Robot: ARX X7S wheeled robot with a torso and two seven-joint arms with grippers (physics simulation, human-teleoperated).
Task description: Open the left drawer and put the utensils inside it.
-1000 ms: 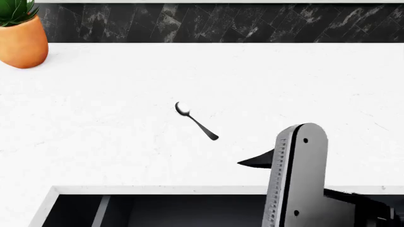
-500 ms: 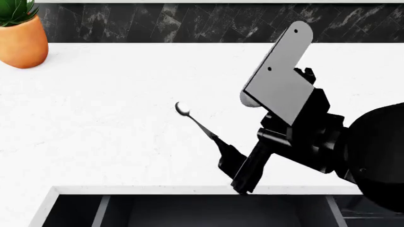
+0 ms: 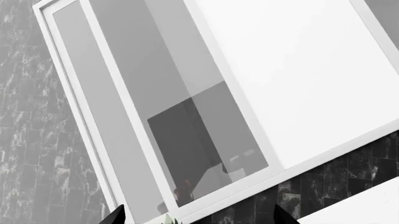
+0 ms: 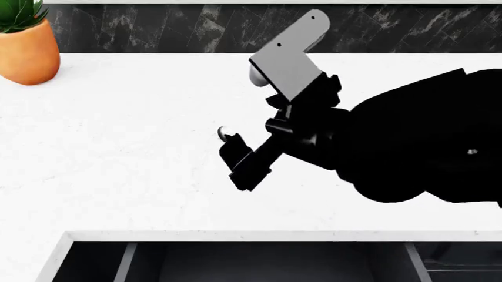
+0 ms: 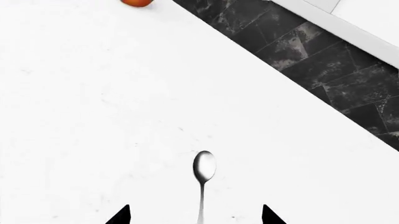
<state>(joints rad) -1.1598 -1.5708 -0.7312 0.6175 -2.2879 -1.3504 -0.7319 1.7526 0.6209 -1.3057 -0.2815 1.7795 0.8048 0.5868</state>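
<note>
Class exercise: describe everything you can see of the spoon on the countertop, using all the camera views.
The spoon is small, with a shiny silver oval bowl and a thin handle that looks metallic. It lies flat on the white countertop, alone. In the right wrist view its handle runs between the open right gripper fingertips, which do not visibly touch it. In the head view only the bowl's edge shows; the gripper hides the rest.

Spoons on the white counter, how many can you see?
1. The spoon lies on the white counter, right between the right tool fingertips. A knife may be hidden behind the arm or inside the drawer.
</note>
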